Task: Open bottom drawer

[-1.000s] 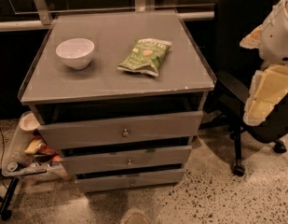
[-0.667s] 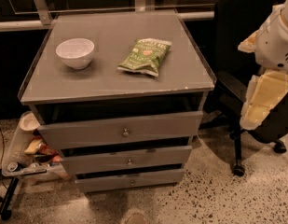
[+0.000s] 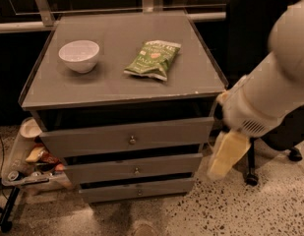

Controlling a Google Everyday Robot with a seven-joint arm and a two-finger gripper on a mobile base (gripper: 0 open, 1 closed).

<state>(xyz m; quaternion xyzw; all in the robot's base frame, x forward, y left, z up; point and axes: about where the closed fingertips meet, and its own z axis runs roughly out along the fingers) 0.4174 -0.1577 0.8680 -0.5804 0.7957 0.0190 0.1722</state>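
A grey three-drawer cabinet [image 3: 117, 87] stands in the middle of the camera view. The bottom drawer [image 3: 107, 192] is its slimmest, shortest front, just above the floor, with a small round metal knob [image 3: 139, 191] at centre. It sits about level with the two fronts above it. My gripper [image 3: 224, 156], cream-coloured at the end of the thick white arm [image 3: 274, 87], hangs to the right of the cabinet beside the middle drawer [image 3: 92, 171], above and right of the bottom drawer, apart from it.
A white bowl [image 3: 79, 55] and a green chip bag [image 3: 153, 58] lie on the cabinet top. A black office chair [image 3: 255, 28] stands behind my arm at right. A low rack with snacks [image 3: 31, 161] stands at left. The floor is speckled [image 3: 240, 210].
My arm has swung left and down from the right edge toward the cabinet's right side. The drawers have not moved.
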